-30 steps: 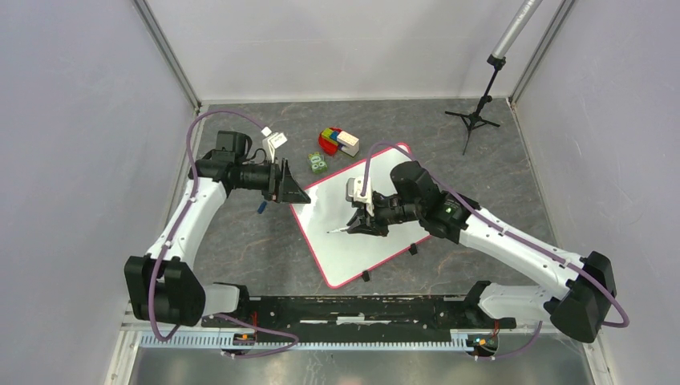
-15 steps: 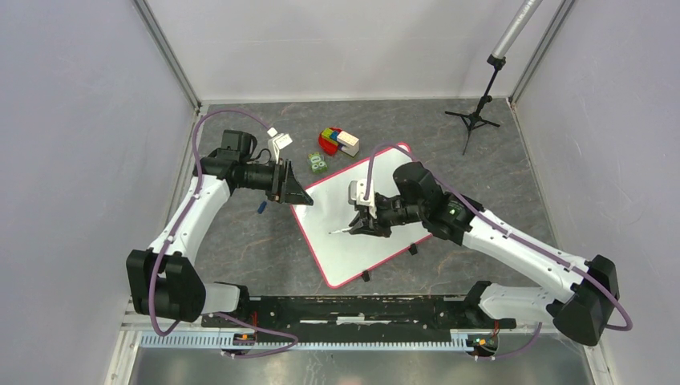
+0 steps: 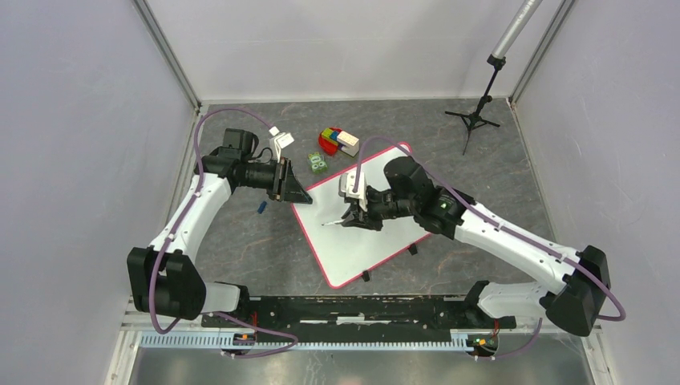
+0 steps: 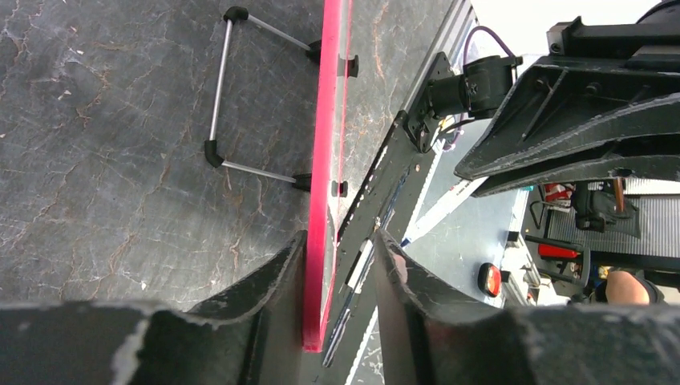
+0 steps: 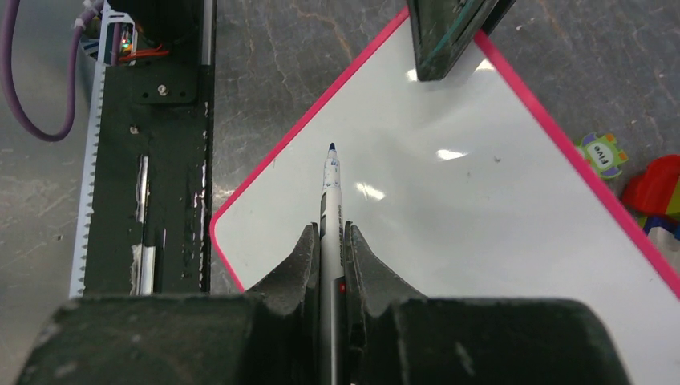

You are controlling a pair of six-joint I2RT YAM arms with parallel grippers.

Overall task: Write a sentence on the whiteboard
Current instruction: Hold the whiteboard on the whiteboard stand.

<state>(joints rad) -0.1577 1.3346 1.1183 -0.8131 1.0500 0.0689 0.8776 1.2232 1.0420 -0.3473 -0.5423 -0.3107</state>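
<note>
Fingers (image 5: 298,261) of the right gripper (image 5: 329,234) are closed tight on a marker (image 5: 330,192), which is held by its barrel with the dark tip pointed out over the whiteboard (image 5: 481,200), just inside the board's pink rim. Whether the tip is touching the white face cannot be told. The left gripper (image 4: 341,241) is set astride the rim at the board's opposite edge, its fingers slightly apart. One finger is pressed against the rim and a gap is seen on the other side. The whiteboard is laid at an angle on the grey table (image 3: 240,241), between the two arms. Toy blocks (image 3: 337,141) are seen just beyond the board's far corner, and a tripod (image 3: 475,112) well beyond its right side.
</note>
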